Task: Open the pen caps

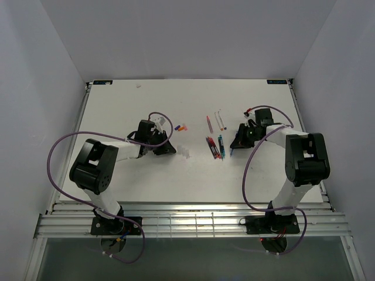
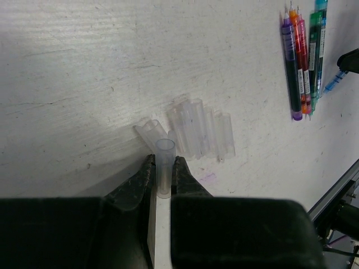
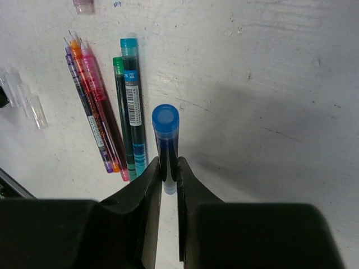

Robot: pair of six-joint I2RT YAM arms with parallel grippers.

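While left claw [image 2: 164, 162] pinches a clear cap [image 2: 165, 147], right claw [image 3: 169, 166] clamps a blue pen [image 3: 166, 128]

— Left side: what stands in my way?
— Item: heap of pale translucent tube caps [image 2: 196, 131], just ahead-right of my left gripper [image 2: 164, 165]. The clear tube cap [image 2: 165, 148] pinched there juts forward, close to the heap. Ahead-left: bare white tabletop [image 2: 84, 67], open.
— Centre?
— Item: row of slim coloured stick pens [image 1: 215, 146], side by side between my arms. A bare strip separates heap from row.
— Right side?
— Item: that row lies just left of my right gripper [image 3: 167, 165], whose blue-topped stick pen [image 3: 165, 120] sticks out ahead. Rightward I see open table. Farther back: small orange and blue caps [image 1: 180, 126], three loose pens [image 1: 208, 123].
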